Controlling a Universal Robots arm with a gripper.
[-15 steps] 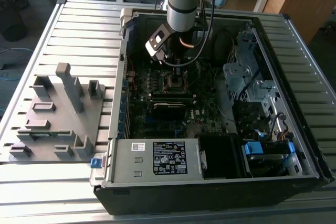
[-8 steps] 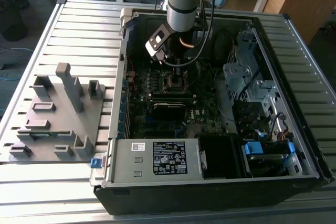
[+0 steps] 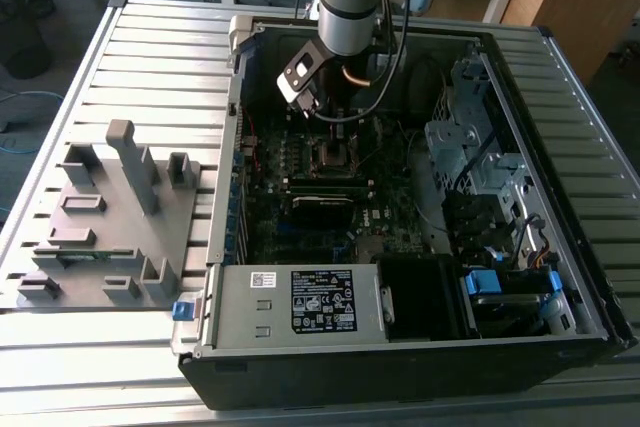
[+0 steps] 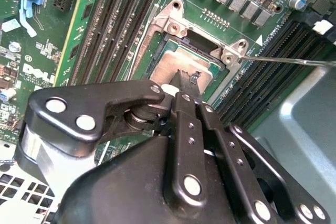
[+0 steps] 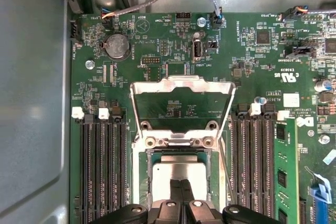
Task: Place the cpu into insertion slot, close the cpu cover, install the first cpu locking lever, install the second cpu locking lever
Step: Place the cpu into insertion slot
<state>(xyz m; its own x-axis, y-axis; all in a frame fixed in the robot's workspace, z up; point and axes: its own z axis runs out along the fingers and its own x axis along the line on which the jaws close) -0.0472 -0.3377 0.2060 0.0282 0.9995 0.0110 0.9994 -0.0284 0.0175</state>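
Note:
The cpu [image 5: 181, 170], a dull grey square chip, lies flat in the insertion slot [image 5: 143, 179] on the green board. The cpu cover [image 5: 182, 82], a silver frame with a cut-out centre, stands swung open on its hinge, away from the slot. My gripper [image 5: 181, 183] is shut, both fingers pressed together with nothing between them, and its tips sit at the middle of the cpu [image 4: 176, 61] top. In the second wrist view the gripper [image 4: 187, 77] touches or nearly touches the chip. A thin locking lever [image 4: 294, 60] sticks out beside the slot. The exterior view shows the gripper [image 3: 332, 137] low inside the case.
Long black memory slots [image 5: 102, 171] flank the socket; a green memory stick [image 5: 283, 171] stands in one. The case walls, a drive cage [image 3: 470, 147], a power supply [image 3: 300, 302] and cables hem the board. A grey fixture [image 3: 110, 217] sits at the exterior view's left.

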